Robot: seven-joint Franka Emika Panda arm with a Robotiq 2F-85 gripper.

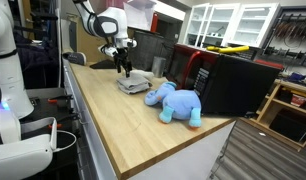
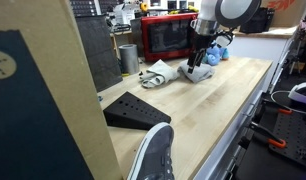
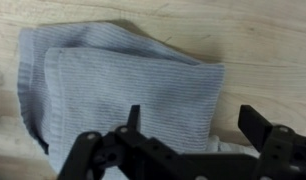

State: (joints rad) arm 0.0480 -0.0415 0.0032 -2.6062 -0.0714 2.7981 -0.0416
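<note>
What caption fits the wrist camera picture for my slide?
Open gripper above a folded grey-blue cloth on a wooden table.

We filmed the pale wooden worktop [image 1: 123, 120] [image 2: 213, 110] from opposite ends in both exterior views; our wrist camera looked closely down on grey ribbed cloth [image 3: 123, 85].

The end effector [image 3: 193, 118] hangs over the cloth [image 3: 123, 85] on the table [image 1: 123, 125], plush toy [image 1: 175, 103] beside it, microwave [image 1: 231, 80] behind

Two grey cloths [image 3: 123, 85] and one blue stuffed toy [image 1: 175, 103] are counted on the counter [image 1: 123, 135]. One microwave [image 2: 168, 37], one metal cup [image 2: 127, 57] and one shoe [image 2: 151, 155] are seen.
</note>
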